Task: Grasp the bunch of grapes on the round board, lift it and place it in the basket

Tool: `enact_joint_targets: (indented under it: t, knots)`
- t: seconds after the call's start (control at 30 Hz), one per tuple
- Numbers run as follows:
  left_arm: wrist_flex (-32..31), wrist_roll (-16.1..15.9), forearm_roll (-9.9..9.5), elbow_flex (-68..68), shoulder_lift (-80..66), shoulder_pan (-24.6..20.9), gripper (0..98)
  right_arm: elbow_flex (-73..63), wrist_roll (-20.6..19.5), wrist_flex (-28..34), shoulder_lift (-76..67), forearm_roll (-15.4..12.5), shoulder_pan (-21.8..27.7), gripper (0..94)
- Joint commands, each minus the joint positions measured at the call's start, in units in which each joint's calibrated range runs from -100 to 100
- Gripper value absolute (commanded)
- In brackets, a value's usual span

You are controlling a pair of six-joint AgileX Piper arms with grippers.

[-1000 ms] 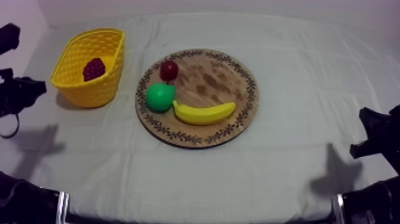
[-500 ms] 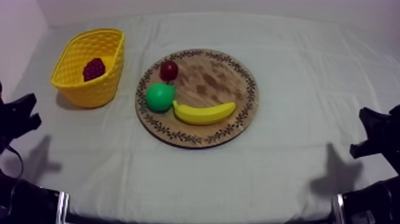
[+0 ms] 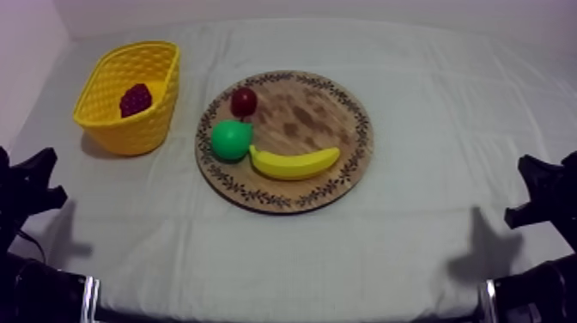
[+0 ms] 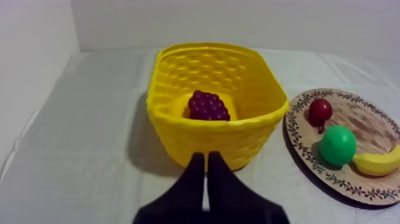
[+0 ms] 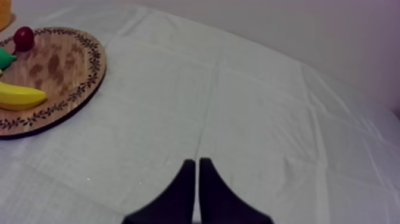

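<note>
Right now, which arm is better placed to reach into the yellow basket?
Left. The yellow basket holding the bunch of grapes sits directly ahead of my left gripper; my right gripper is across the wooden board from it.

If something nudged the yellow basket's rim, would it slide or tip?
Likely tips readily: the basket narrows toward its base. Its solid, weave-textured walls suggest lightness, so it may also slide on the cloth. The grapes inside probably add little ballast.
</note>
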Motion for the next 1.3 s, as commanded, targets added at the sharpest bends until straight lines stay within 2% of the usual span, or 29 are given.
enact_joint_targets:
  t: [0.0, 0.1, 0.67, 1.27]
  knots:
    - [0.07, -0.37, 0.26, 0.01, -0.02, 0.01, 0.0, -0.01, 0.00, -0.03, 0.00, 0.00, 0.01, 0.5]
    - [0.25, -0.18, 0.52, 0.03, -0.05, 0.04, 0.0, -0.01, 0.00, -0.03, 0.00, 0.00, 0.01, 0.5]
    - [0.34, 5.87, 0.66, 0.05, -0.07, 0.05, 0.0, -0.01, 0.00, -0.03, 0.00, 0.00, 0.01, 0.5]
    - [0.34, 6.42, 0.66, 0.05, -0.07, -0.02, 0.1, -0.01, 0.00, -0.03, 0.00, 0.00, 0.01, 0.5]
